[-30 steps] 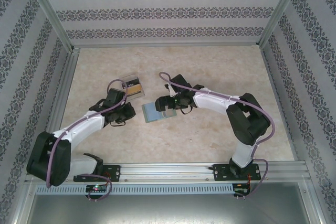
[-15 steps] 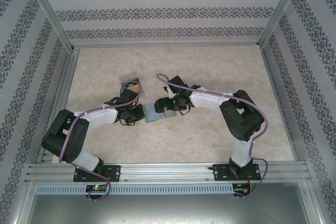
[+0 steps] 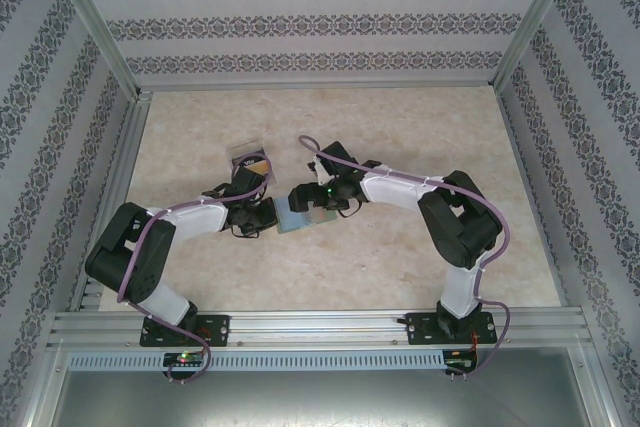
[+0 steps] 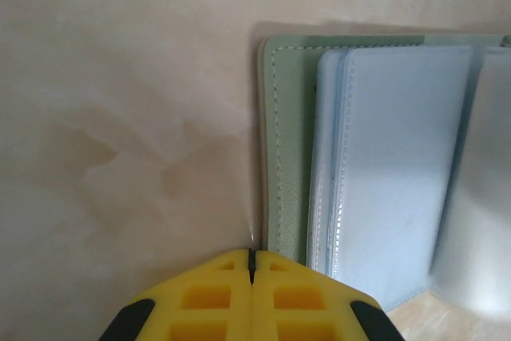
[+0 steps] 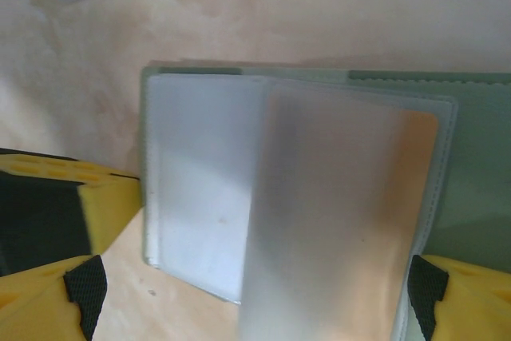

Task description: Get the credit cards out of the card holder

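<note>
Lying open, card holder just beside the closed left pincer

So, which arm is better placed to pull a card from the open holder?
Right, probably: the right claw stands open astride a frosted, tan-tinted sleeve of the grey-green folding card holder. The left claw is shut at the holder's outer edge, better suited to steadying it.

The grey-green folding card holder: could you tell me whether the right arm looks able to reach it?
Probably yes: the right gripper hangs open over the grey-green card holder, with nothing in between.
</note>
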`<state>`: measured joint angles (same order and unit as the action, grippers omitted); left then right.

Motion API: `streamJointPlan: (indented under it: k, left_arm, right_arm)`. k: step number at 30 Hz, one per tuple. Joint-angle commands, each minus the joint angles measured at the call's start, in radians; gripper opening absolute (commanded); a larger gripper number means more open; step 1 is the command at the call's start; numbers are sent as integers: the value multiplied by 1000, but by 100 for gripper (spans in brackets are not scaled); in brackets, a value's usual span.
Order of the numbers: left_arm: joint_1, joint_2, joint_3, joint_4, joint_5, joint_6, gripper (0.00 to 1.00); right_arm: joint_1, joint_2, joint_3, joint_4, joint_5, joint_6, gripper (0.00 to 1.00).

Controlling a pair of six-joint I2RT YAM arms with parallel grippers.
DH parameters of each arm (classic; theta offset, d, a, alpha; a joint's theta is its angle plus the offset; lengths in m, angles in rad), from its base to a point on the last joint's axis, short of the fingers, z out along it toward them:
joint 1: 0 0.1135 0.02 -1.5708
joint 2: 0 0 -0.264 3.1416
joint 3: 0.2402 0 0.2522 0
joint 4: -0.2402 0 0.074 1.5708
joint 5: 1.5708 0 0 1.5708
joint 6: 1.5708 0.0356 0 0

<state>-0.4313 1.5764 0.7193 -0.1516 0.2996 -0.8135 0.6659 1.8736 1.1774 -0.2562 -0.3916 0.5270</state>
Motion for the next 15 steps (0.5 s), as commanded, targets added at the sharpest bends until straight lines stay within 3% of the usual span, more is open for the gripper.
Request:
streamJointPlan:
  k: [1, 7, 15]
  left_arm:
    - [-29, 48, 8, 24, 21, -6, 0]
    - [-30, 38, 4, 17, 15, -7, 0]
    - [-28, -71, 32, -125, -82, 26, 2]
  right_arm:
    - [13, -5, 30, 25, -67, 25, 98]
    - [15, 3, 34, 59, -128, 50, 98]
    - [8, -13, 29, 4, -23, 14, 96]
